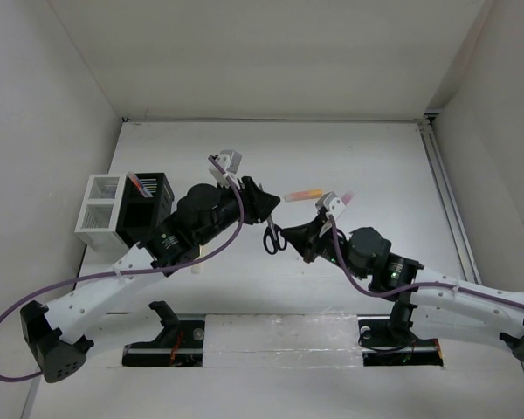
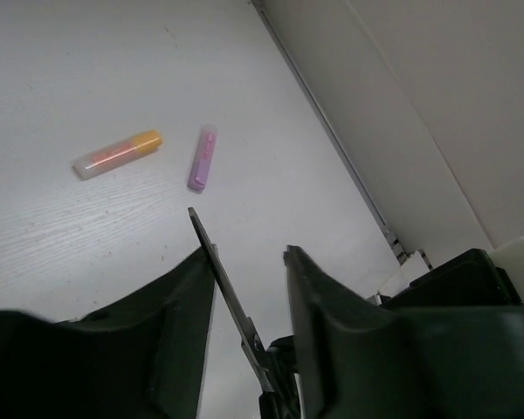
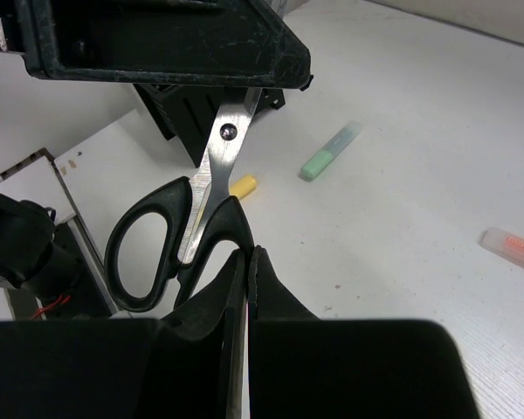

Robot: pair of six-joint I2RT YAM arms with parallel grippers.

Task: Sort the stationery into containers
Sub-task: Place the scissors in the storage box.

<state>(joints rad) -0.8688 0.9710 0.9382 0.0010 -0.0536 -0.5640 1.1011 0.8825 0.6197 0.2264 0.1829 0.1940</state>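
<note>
Black-handled scissors [image 1: 272,237] hang above the table between the two arms. My right gripper [image 3: 246,253] is shut on one handle loop of the scissors [image 3: 211,170]; in the top view the gripper [image 1: 292,236] sits just right of them. My left gripper [image 2: 247,255] is open around the blade [image 2: 218,275], which leans on the left finger with a gap to the right one. An orange highlighter [image 2: 118,154] and a purple one [image 2: 203,158] lie on the table beyond. The white container [image 1: 89,202] and the black container [image 1: 162,188] stand at the left.
A green highlighter [image 3: 329,152] and a yellow one [image 3: 243,184] lie on the table under the left arm. Red pens [image 1: 140,183] stand in the black container. White walls enclose the table, with a rail [image 1: 441,188] along the right edge.
</note>
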